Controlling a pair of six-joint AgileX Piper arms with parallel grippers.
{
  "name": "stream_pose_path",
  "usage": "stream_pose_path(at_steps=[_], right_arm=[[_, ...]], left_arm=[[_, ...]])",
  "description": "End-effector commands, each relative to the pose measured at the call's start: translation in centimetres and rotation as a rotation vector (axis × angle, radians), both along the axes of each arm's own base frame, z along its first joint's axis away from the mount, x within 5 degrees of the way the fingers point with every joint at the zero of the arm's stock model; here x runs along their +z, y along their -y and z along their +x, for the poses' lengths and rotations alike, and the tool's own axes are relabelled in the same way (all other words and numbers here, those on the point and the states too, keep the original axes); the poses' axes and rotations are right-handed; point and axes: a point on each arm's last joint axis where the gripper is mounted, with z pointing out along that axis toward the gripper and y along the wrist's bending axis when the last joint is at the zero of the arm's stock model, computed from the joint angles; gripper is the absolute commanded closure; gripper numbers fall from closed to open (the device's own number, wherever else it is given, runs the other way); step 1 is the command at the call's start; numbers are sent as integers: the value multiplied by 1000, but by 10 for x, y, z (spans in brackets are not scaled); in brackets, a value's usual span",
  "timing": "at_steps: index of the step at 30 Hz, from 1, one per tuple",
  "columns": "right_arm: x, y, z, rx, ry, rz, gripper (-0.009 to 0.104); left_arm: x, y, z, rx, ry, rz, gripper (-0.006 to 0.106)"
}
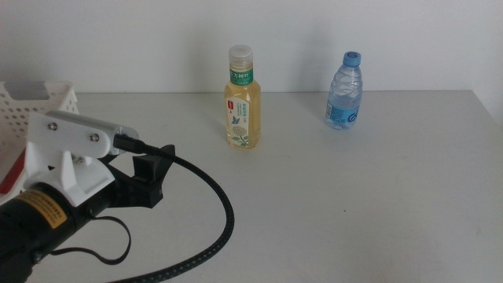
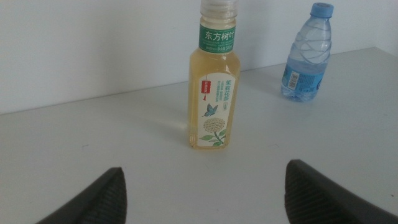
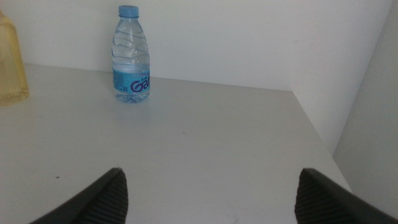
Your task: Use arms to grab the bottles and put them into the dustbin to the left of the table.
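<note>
The yellow-tea bottle (image 1: 242,98) with green label and white cap stands upright at the table's back middle. The clear blue-capped water bottle (image 1: 345,92) is upright to its right. My left gripper (image 1: 153,163) hangs high over the table's left part, open, pointing at the tea bottle (image 2: 213,81) and still well short of it. In the left wrist view nothing lies between the left gripper (image 2: 205,193) jaws. My right gripper (image 3: 211,199) is open and empty, facing the water bottle (image 3: 131,57) from a distance; that arm is outside the middle view. The white perforated dustbin (image 1: 35,106) sits at the far left.
The left arm's white housing (image 1: 67,153) and its looping black cable (image 1: 224,216) fill the lower left. A red patch (image 1: 7,178) shows at the left edge behind the housing. The grey table (image 1: 354,204) ends at its right edge (image 3: 317,137) near the water bottle.
</note>
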Motion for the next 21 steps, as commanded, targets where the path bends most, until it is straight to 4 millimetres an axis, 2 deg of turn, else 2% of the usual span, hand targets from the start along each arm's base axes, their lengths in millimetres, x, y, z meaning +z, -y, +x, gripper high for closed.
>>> stream_pose_path(at_steps=[1, 8, 14, 17, 21], right_arm=[[12, -1, -2, 10, 109, -12, 1], [12, -1, -2, 10, 109, -12, 1], [12, -1, -2, 10, 109, -12, 1], [12, -1, -2, 10, 109, -12, 1], [12, -1, -2, 10, 109, -12, 1]], left_arm=[[18, 1, 2, 1, 103, -64, 16], [22, 1, 2, -3, 143, -81, 16], [20, 6, 1, -70, 166, -13, 14], [18, 12, 7, -103, 231, 6, 8], [2, 21, 25, -123, 269, -41, 8]])
